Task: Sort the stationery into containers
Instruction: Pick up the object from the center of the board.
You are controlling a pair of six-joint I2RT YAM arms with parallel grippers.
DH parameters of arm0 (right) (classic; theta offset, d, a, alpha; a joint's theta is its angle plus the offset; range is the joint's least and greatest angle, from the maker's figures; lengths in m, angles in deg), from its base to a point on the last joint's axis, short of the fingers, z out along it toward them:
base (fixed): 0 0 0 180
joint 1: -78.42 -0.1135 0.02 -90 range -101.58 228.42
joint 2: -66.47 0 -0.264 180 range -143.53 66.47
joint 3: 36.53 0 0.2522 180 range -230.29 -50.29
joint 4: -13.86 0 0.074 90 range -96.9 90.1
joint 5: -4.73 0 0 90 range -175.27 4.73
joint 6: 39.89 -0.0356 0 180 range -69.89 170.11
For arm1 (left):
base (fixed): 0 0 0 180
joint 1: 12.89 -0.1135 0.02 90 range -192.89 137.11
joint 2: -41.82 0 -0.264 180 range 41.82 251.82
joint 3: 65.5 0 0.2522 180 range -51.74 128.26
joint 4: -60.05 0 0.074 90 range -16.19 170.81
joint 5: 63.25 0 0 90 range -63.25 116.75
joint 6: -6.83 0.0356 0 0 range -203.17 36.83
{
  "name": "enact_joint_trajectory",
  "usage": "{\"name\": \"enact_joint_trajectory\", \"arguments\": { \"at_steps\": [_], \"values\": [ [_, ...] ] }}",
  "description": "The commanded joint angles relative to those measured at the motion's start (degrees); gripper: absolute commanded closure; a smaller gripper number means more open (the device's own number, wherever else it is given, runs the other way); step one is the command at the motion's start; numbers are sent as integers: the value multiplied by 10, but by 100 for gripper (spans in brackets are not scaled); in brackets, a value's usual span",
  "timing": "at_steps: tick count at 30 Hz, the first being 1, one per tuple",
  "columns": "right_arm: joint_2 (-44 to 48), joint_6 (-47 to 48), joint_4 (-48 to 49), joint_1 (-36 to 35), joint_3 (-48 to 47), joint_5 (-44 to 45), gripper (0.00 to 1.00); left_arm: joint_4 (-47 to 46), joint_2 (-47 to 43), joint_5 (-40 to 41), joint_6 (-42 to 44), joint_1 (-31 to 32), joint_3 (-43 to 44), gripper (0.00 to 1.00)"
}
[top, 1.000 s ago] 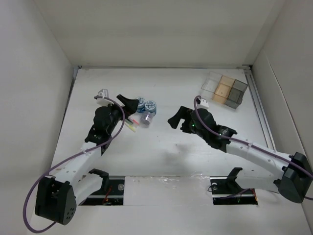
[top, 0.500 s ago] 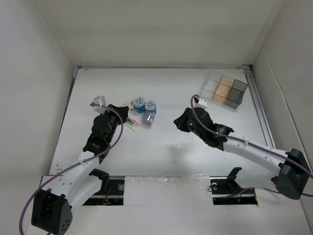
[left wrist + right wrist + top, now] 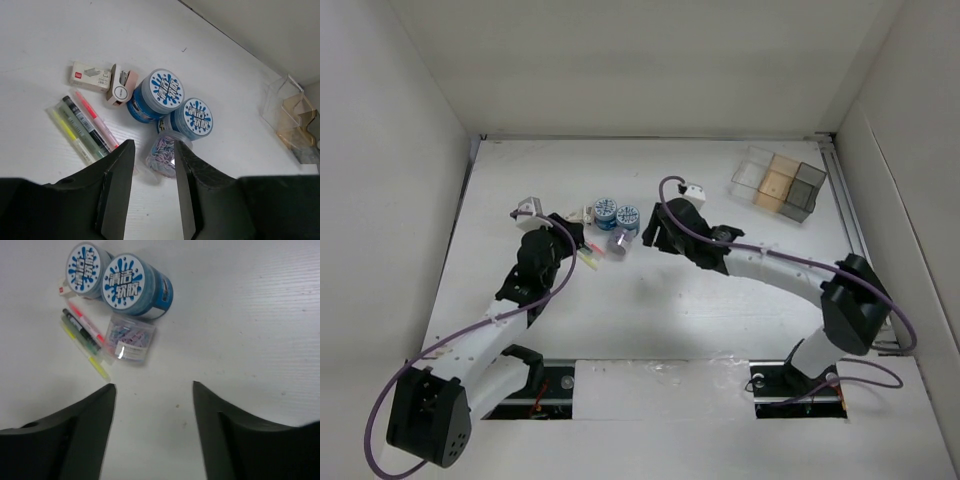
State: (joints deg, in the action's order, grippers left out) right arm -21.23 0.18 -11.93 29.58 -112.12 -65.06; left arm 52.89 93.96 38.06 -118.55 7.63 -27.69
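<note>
The stationery lies bunched in one heap on the bench (image 3: 650, 320), and both arms point into it from opposite sides, likely so that either can pick the piece closest to it. The left pincer (image 3: 152, 155) stands partly open and empty. Its jaws are lined up on the clear tub of pastel clips (image 3: 165, 150) just beyond their tips, which suggests this is its target. Past the tub, the two blue jars (image 3: 161, 91) (image 3: 198, 116) sit touching each other, tops up. Off to that pincer's left the yellow-green pen (image 3: 67, 131) and the pink-red pen (image 3: 97, 122) lie side by side with a darker pen between them. A small staple box (image 3: 90, 77) and a pinkish stapler (image 3: 121, 86) lie farther ahead. The right pincer (image 3: 152, 387) is spread wide and holds nothing. The same tub lies ahead of it and a little to the left, not yet between its jaws. The block of bins (image 3: 780, 185) stands well apart, behind the right pincer, so nothing looks sorted yet. The right arm seems the better placed to carry things there.
</note>
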Motion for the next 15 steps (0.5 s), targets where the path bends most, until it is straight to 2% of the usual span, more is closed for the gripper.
{"name": "enact_joint_trajectory", "arguments": {
  "at_steps": [1, 2, 4, 7, 15],
  "values": [
    [-56, 26, -23, -6, -85, 19, 32, -3, 3, -10, 9, 0, 36, 66],
    [-70, 33, -33, -6, -101, 19, 22, -3, 3, -18, 9, 0, 42, 64],
    [-96, 48, -40, -11, -142, 24, 17, 11, -8, -18, 9, 0, 42, 63],
    [-156, 67, -72, -11, -195, 36, 16, 11, -27, -25, 9, 0, 35, 58],
    [-280, 100, -141, -11, -344, 78, 14, 10, -13, -44, -1, 0, 35, 58]
  ]
}}
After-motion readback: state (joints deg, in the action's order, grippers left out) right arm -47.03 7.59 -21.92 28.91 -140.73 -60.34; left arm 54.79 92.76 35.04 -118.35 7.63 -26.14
